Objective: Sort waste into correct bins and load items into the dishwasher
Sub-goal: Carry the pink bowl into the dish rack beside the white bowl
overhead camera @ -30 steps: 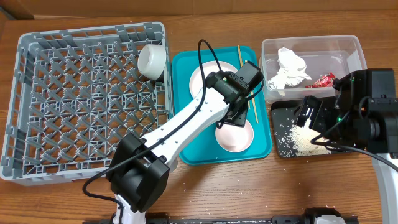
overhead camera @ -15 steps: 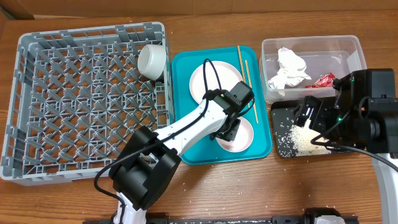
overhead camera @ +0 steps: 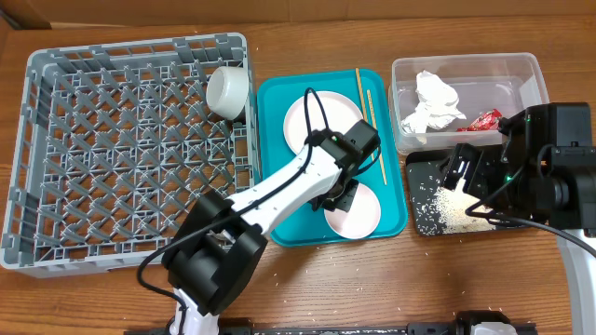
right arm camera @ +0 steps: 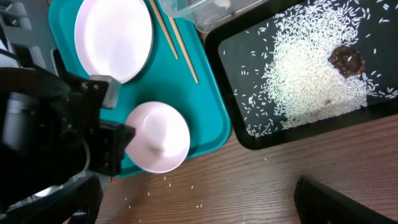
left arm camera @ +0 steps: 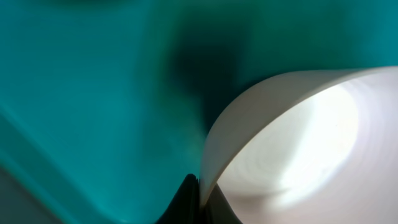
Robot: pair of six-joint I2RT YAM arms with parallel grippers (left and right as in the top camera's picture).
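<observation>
In the grey dish rack [overhead camera: 121, 158], a white cup [overhead camera: 228, 91]; on the teal tray [overhead camera: 270, 102], plate [overhead camera: 298, 119], bowl [overhead camera: 358, 216], chopsticks [overhead camera: 358, 84]. In the clear tub [overhead camera: 526, 88], napkin [overhead camera: 433, 102] and red wrapper [overhead camera: 486, 121]; on the black tray [overhead camera: 421, 177], rice [overhead camera: 452, 203], brown scrap [right arm camera: 347, 59]. Clamped on the bowl's rim, left gripper [left arm camera: 198, 190]; spread wide above the black tray, right gripper [overhead camera: 464, 167].

Rice [right arm camera: 311, 81] and brown scrap [right arm camera: 346, 59] on black tray [right arm camera: 227, 62], beside teal tray [right arm camera: 208, 106]

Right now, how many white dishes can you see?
3: a cup in the dish rack's corner; a plate on the teal tray; a bowl beside it, rim in the left pincer. The arm may hide more.
</observation>
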